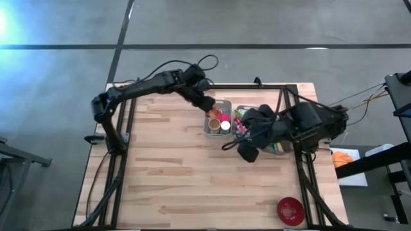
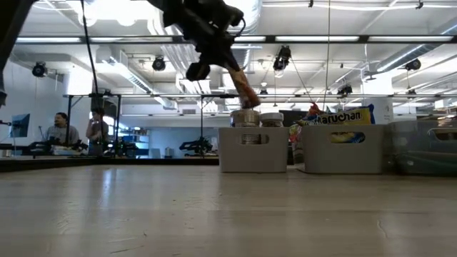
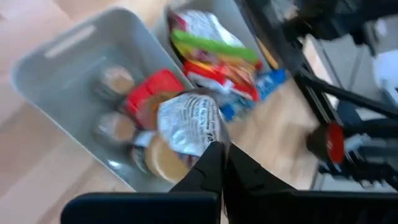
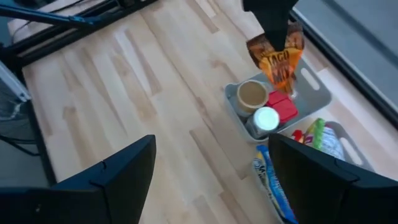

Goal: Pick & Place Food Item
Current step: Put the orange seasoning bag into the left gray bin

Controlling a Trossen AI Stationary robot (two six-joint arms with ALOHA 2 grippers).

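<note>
A crinkled orange-and-silver snack packet (image 4: 277, 57) is pinched by the left gripper (image 1: 207, 104) above the grey plastic bin (image 1: 227, 104) holding jars and a red box. The right gripper (image 1: 249, 149) is held spread beside the second bin.

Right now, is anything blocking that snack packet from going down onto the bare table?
Yes: the left fingers hold the snack packet directly above the grey bin, over its jars and red box.

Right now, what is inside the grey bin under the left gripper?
Grey plastic bin: brown-lidded jar, white-lidded jar, red packet. More small jars show beside the gripper-held orange snack pouch.
</note>
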